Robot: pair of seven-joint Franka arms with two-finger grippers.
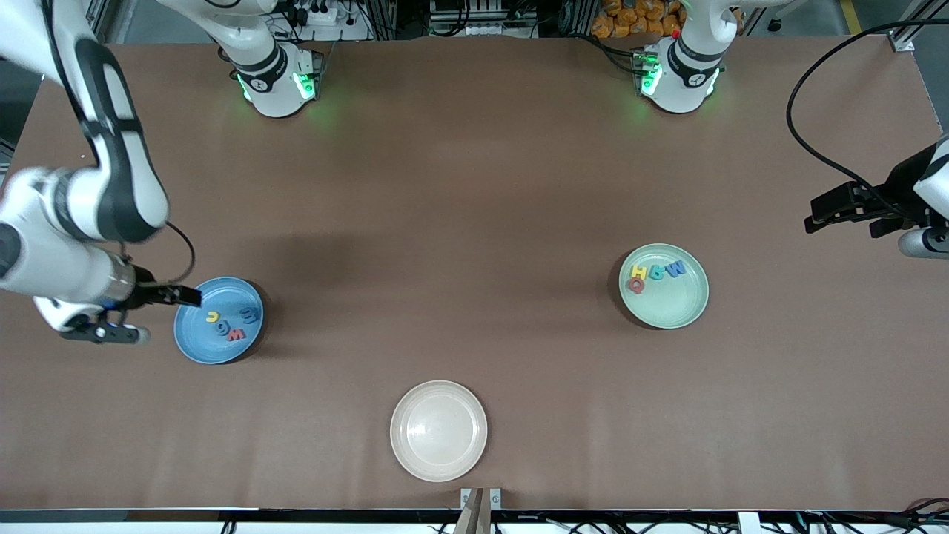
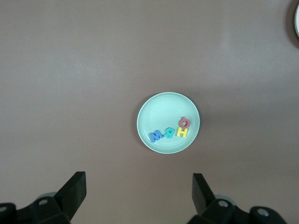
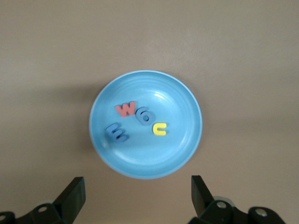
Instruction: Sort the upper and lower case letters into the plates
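The blue plate (image 1: 196, 337) lies toward the right arm's end of the table and holds several letters: a yellow c (image 1: 213, 317), a blue 6 shape (image 1: 225, 327), a salmon-red w (image 1: 236, 334) and a blue E (image 1: 250, 317). They also show in the right wrist view on the plate (image 3: 154, 154). The mint green plate (image 1: 667, 308) lies toward the left arm's end and holds a yellow H (image 1: 637, 273), a red Q (image 1: 635, 285), a teal R (image 1: 657, 274) and a blue M (image 1: 675, 270). My right gripper (image 1: 148, 315) hangs open and empty beside the blue plate. My left gripper (image 1: 845, 221) hangs open and empty beside the green plate (image 2: 161, 109).
A cream-white plate (image 1: 438, 404) with nothing in it lies near the table's front edge, between the two other plates. Its rim shows at the edge of the left wrist view (image 2: 296, 21). A black cable (image 1: 801, 133) loops over the table at the left arm's end.
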